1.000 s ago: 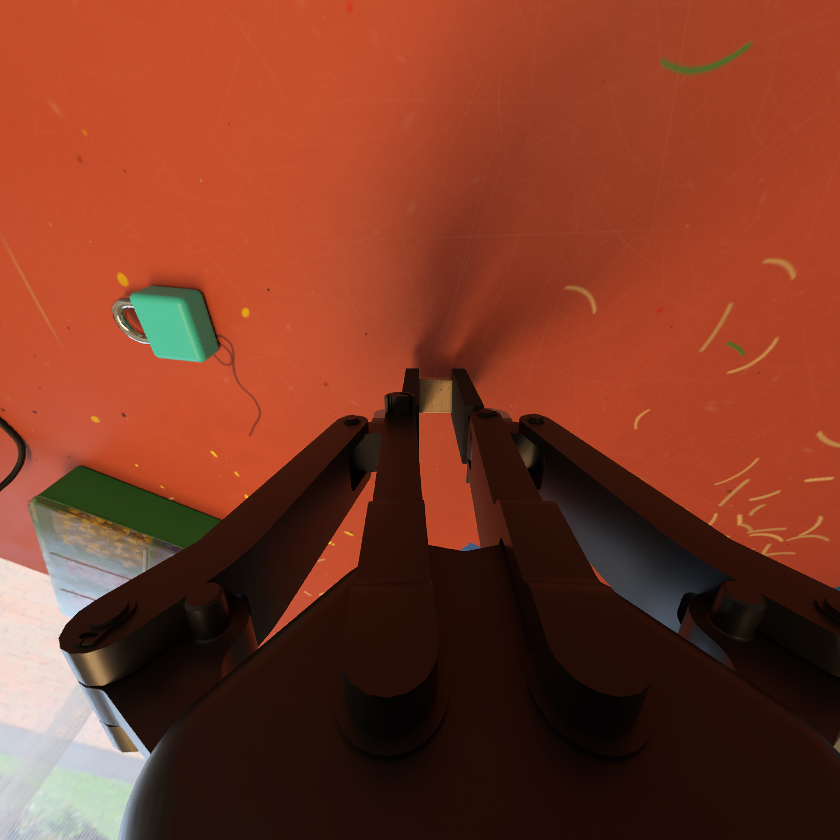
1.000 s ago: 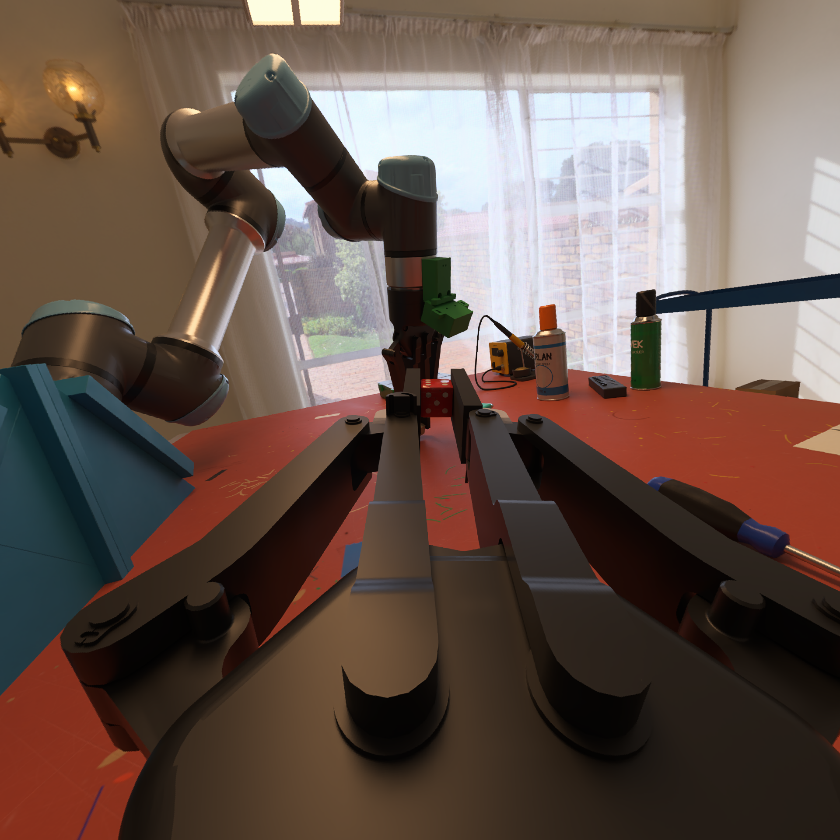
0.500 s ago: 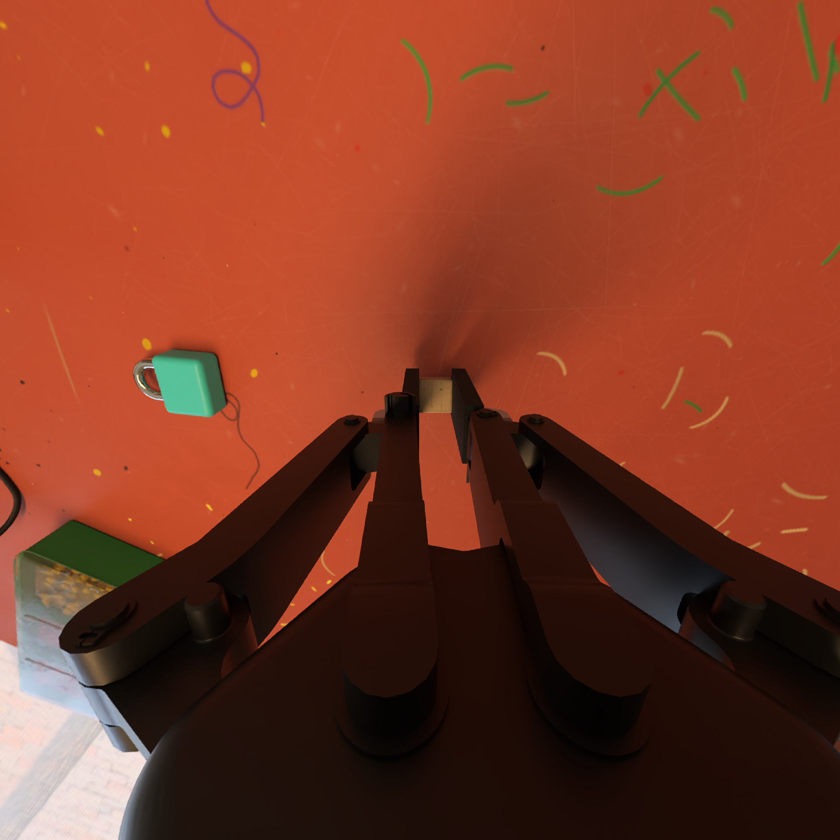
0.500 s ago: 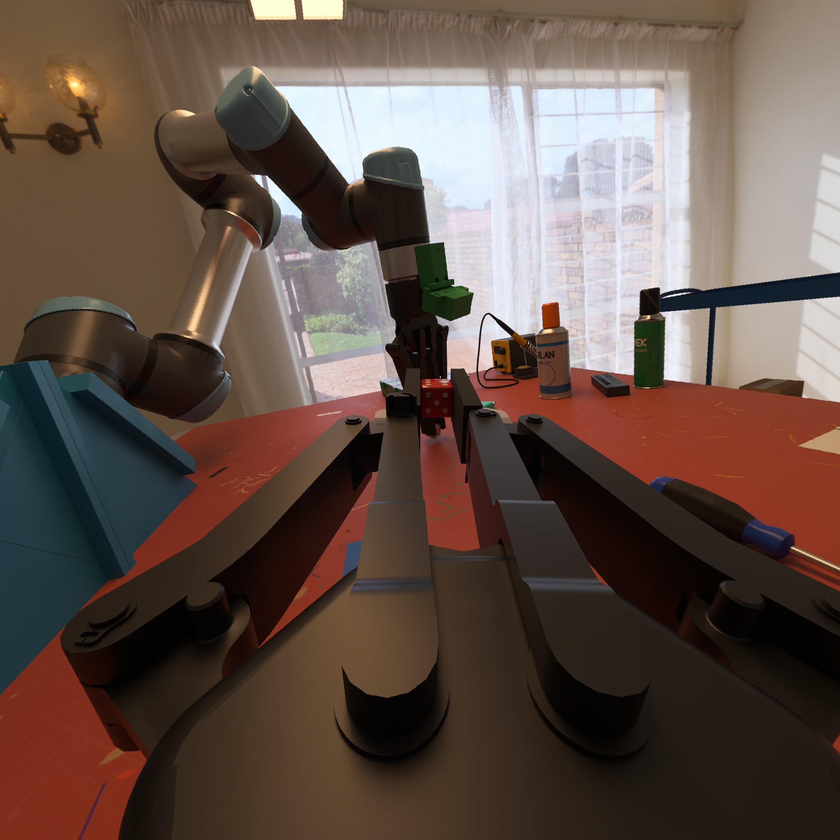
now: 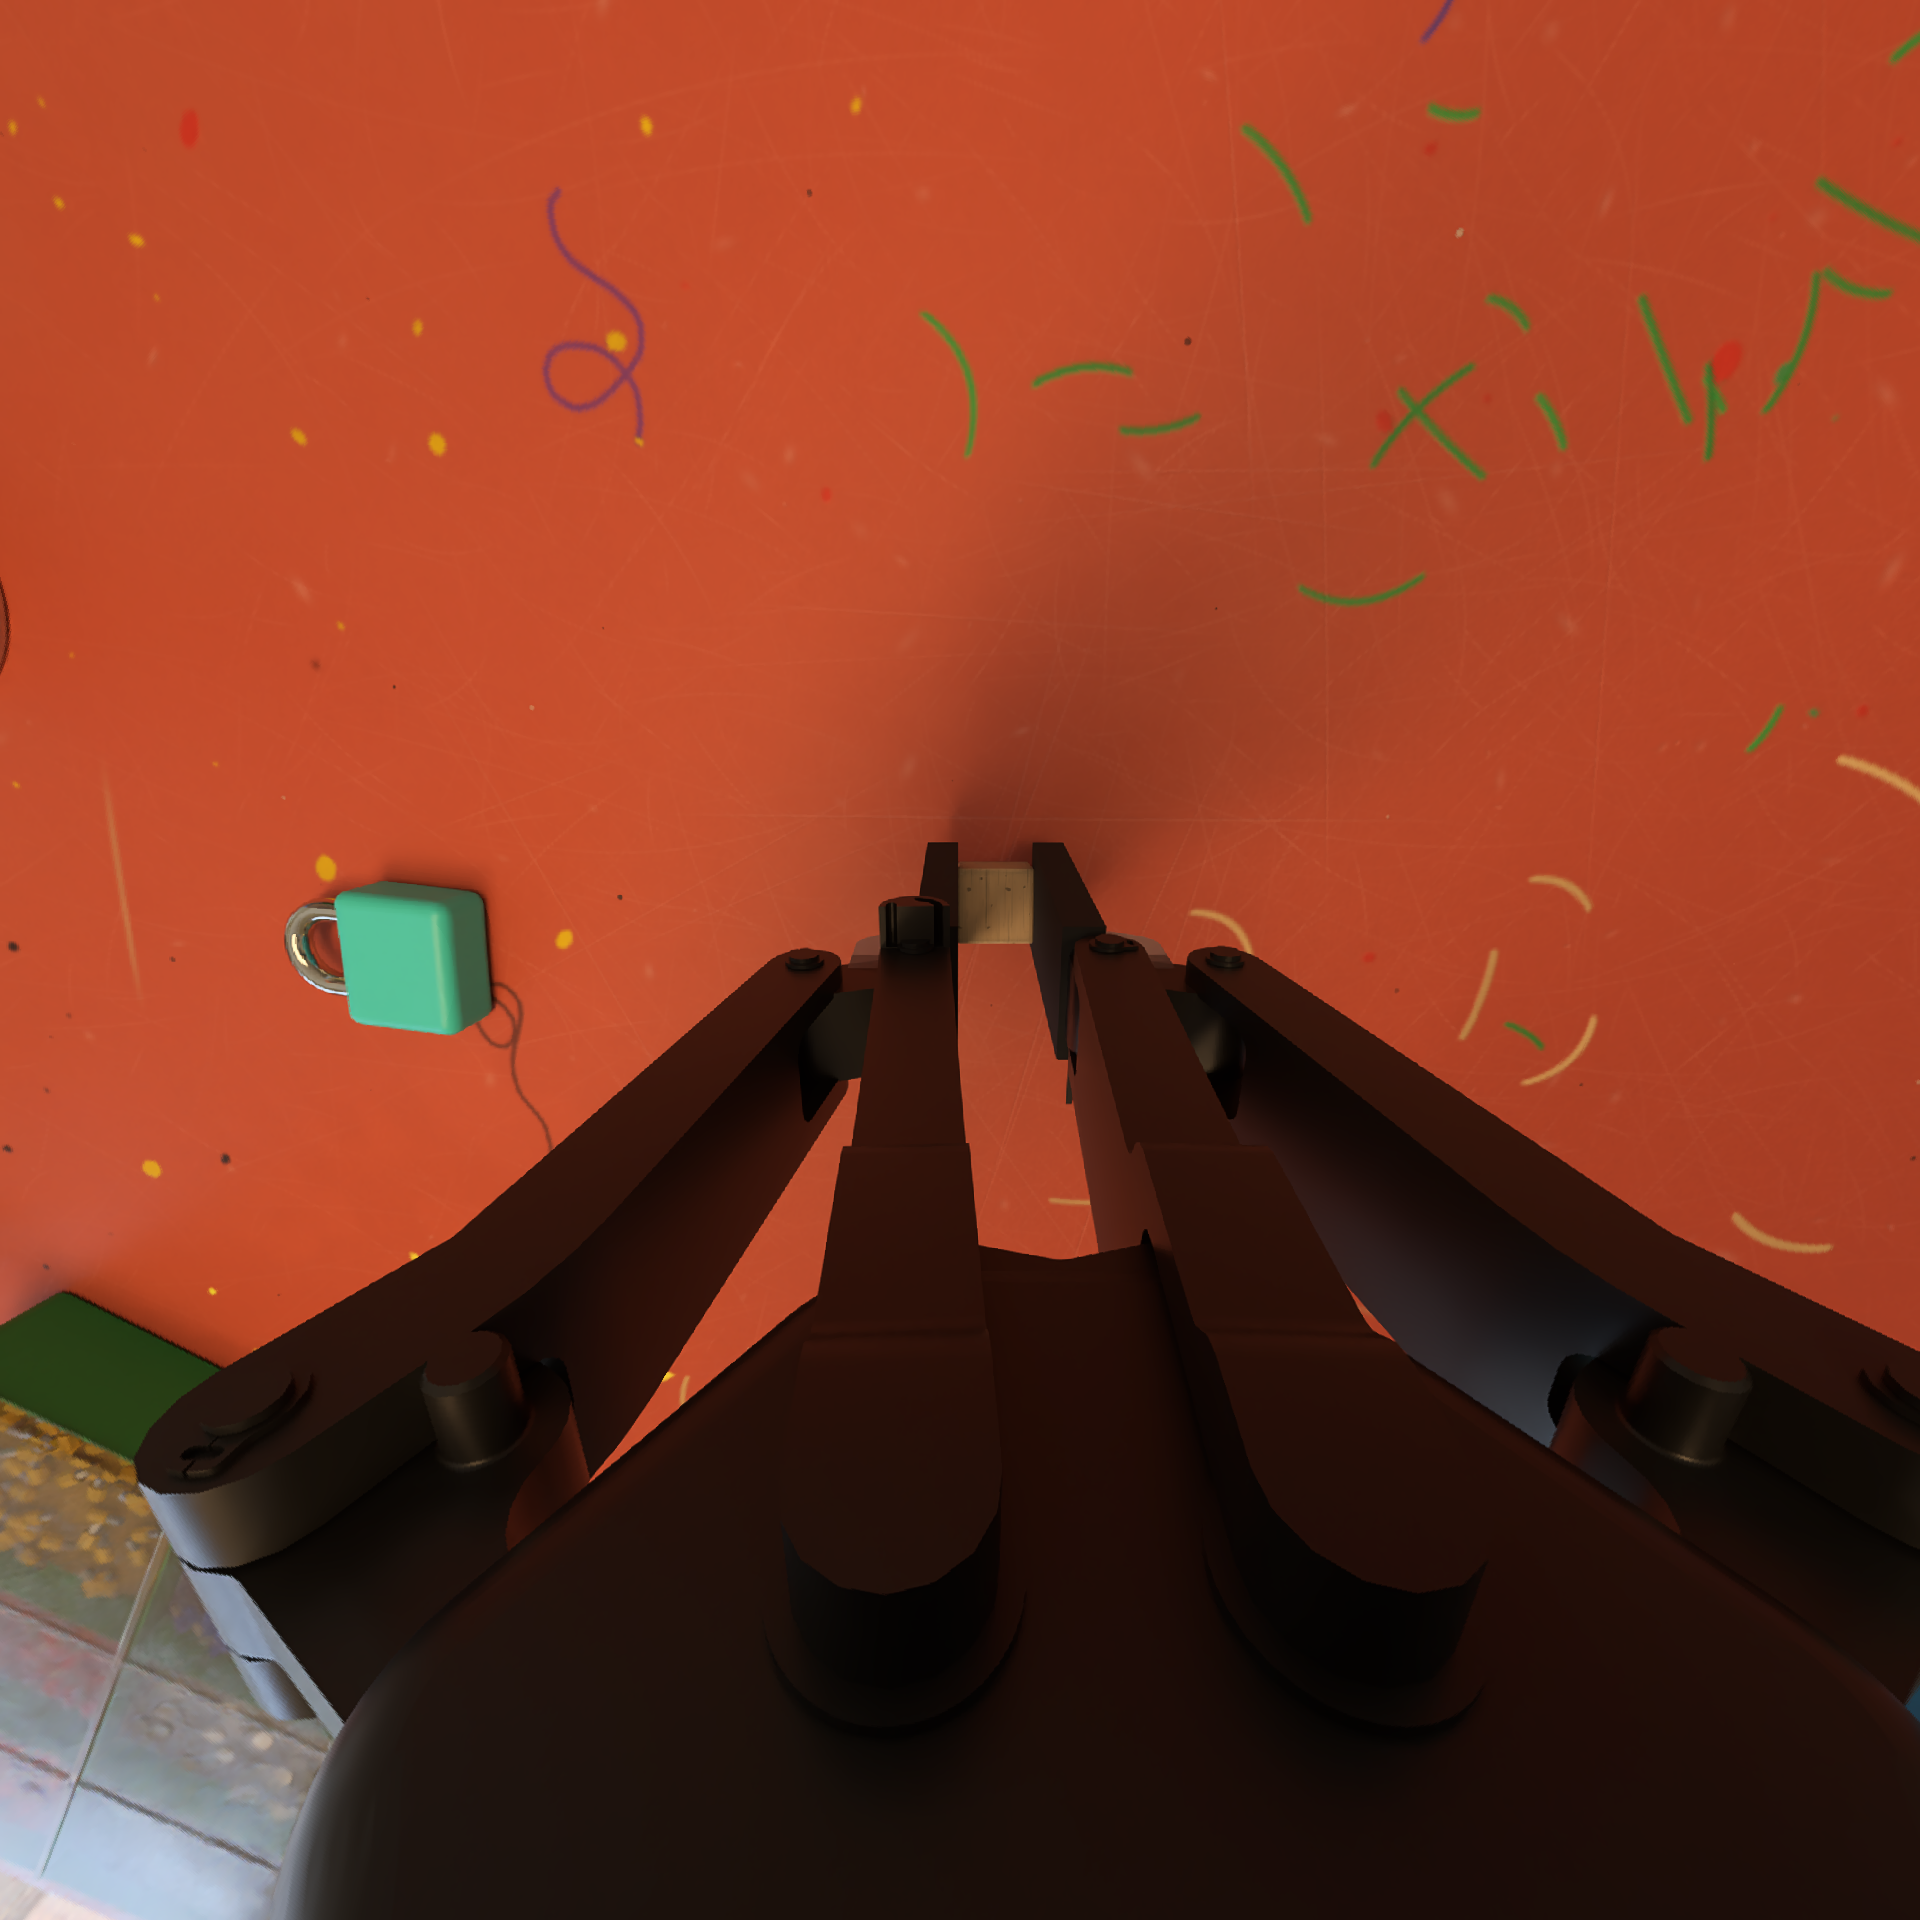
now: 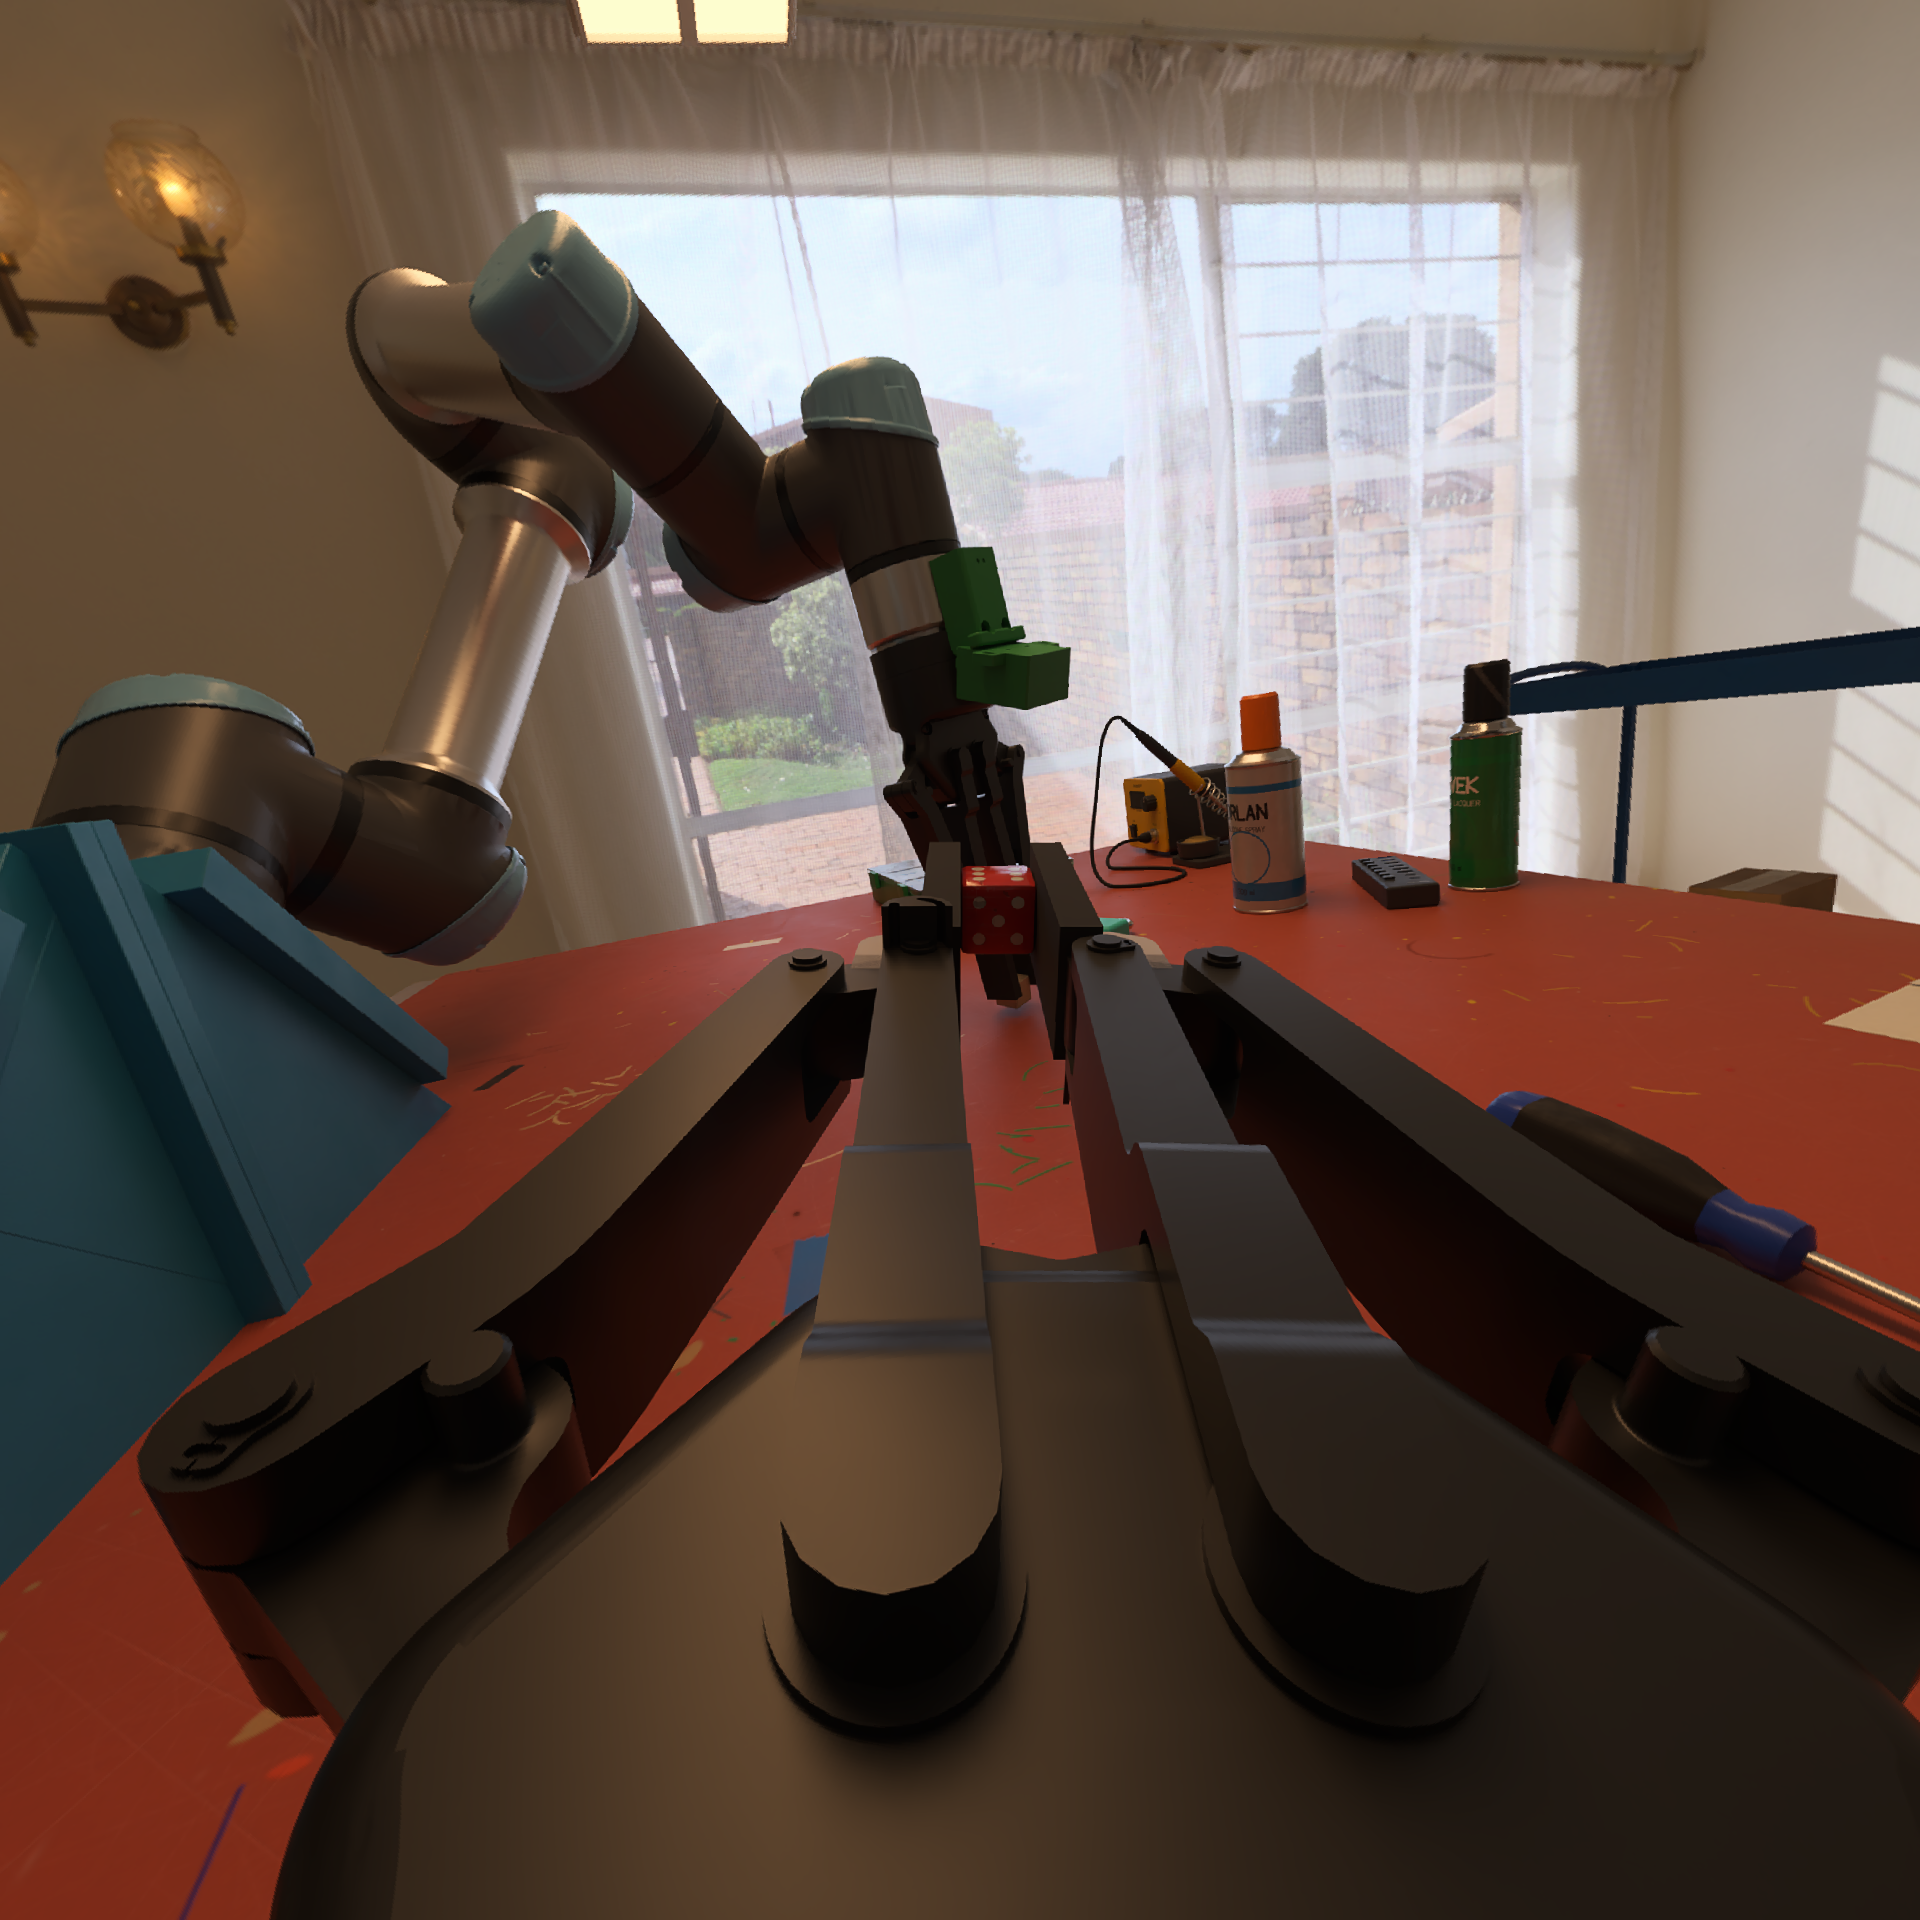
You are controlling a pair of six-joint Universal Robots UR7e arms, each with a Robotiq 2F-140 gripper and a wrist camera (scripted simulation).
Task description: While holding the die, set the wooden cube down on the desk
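Our left gripper (image 5: pixel 995 902) is clamped on the wooden cube (image 5: pixel 994 906), pointing down just over the red desk (image 5: pixel 935 582), green padlock (image 5: pixel 414 957) off to the left; our right gripper (image 6: pixel 995 906) pinches the red die (image 6: pixel 995 908) above the desk.

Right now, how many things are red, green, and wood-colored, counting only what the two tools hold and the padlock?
Red: 1, the die in the right tool.
Green: 1, the padlock.
Wood-colored: 1, the cube in the left tool.
Total: 3
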